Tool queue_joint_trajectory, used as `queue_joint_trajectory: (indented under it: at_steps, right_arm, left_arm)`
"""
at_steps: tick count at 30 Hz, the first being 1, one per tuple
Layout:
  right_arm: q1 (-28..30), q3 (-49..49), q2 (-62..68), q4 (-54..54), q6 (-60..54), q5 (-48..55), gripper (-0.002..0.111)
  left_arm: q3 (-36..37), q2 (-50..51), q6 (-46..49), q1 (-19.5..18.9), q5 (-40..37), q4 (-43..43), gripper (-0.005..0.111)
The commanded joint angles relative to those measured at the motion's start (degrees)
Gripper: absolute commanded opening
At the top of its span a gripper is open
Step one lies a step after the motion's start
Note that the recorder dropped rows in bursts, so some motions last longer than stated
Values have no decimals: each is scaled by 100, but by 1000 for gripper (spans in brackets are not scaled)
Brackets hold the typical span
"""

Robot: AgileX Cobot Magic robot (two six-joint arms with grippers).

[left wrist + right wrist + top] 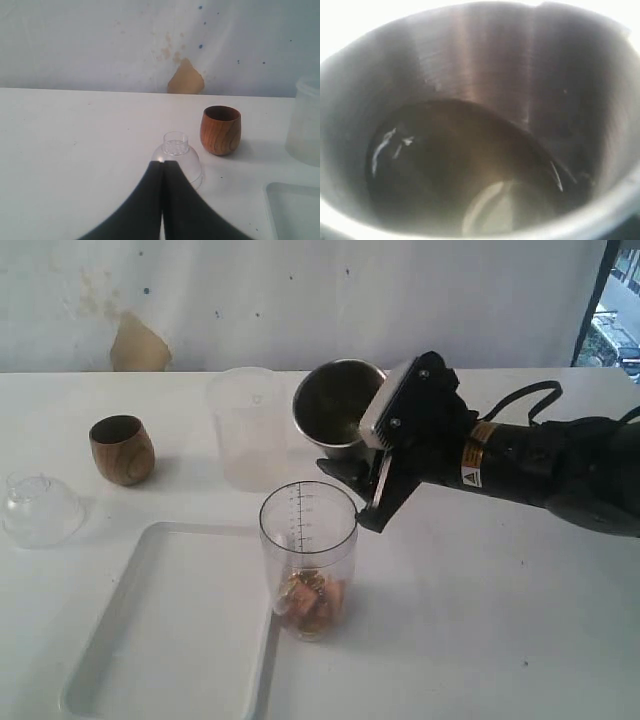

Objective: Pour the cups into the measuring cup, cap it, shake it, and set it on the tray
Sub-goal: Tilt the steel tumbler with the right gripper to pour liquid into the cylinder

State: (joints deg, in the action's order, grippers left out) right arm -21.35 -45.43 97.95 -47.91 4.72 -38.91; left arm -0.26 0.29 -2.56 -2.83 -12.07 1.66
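My right gripper [360,475] is shut on the steel tumbler [335,402], which is off the table and tipped, mouth up and toward the camera, just behind the measuring cup [308,558]. The tumbler's inside, with liquid at its bottom, fills the right wrist view, and no fingers show there. The clear measuring cup stands upright with brown pieces [312,602] at its bottom. The wooden cup [122,449] [220,129] stands upright at the left. The white tray [120,660] lies at the front left. My left gripper [163,165] is shut on nothing, just short of the clear domed lid [179,156].
A frosted plastic cup [246,428] [306,125] stands behind the measuring cup, to the tumbler's left. The domed lid [38,508] rests at the far left, beside the tray's corner [295,210]. A white wall closes off the back of the table.
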Motion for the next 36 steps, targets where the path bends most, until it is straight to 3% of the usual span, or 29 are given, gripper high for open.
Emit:
queue_joint_trajectory:
  at_steps: [1,36]
  right_arm:
    - [-20,-70,-56,73,-513,-298,0]
    - [-20,-81,-77,-25,-2940,-654,0]
  left_arm:
    - [26,-29,-1,11,51,-8,0]
    - [26,-29,-1,11,51,-8,0]
